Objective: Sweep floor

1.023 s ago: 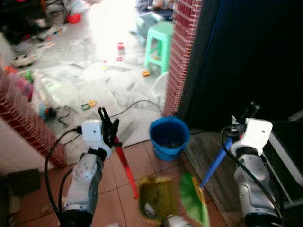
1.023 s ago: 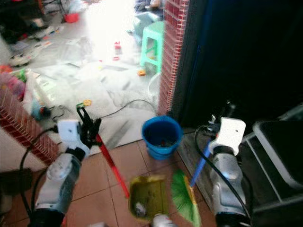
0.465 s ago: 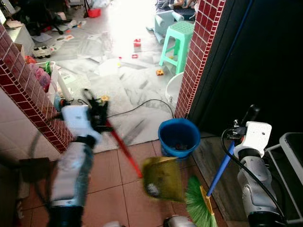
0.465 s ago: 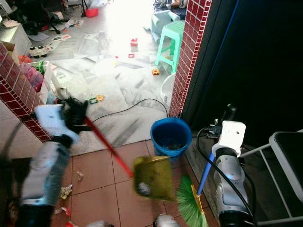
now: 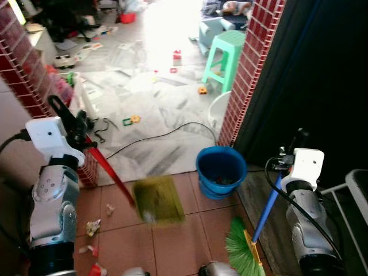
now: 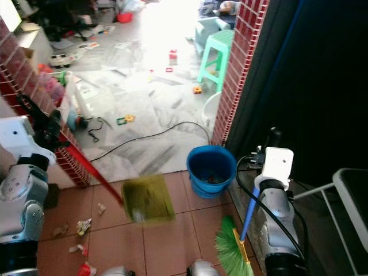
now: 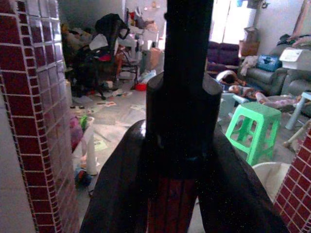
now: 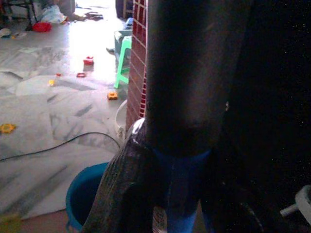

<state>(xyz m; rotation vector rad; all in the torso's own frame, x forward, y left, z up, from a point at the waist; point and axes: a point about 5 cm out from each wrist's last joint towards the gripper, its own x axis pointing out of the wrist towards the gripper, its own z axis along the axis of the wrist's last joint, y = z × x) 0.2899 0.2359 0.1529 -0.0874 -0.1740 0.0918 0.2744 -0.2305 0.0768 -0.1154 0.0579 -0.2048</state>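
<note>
Right, you've got a tool in each gripper, so bring them together at the litter: scraps (image 5: 92, 227) lie on the terracotta tiles well to the robot's left of the blue bucket (image 5: 221, 170), near the foot of the red brick pillar (image 5: 34, 86). Judging by that, set the yellow-green dustpan (image 5: 157, 199) flat on the tiles just beside those scraps with its lip facing them, then walk the broom across; the green bristles (image 5: 244, 254) are on the far side of the bucket from the mess, so they have ground to cover. Keep the pan low and steady, it's blurred and looks mid-swing, and a tilted pan would likely spill the pale bit sitting at its near edge. Mind the black cable (image 5: 167, 134) on the grey floor beyond the bucket. Left gripper (image 5: 73, 125) is clamped round the dustpan's red handle (image 5: 109, 172), arm raised with forearm upright beside the pillar, handle slanting down toward the bucket. Right gripper (image 5: 292, 148) is closed on the broom's blue handle (image 5: 265, 198), arm bent up to the bucket's right against the dark doorway, shaft angling down to the bristles near the robot's feet.
</note>
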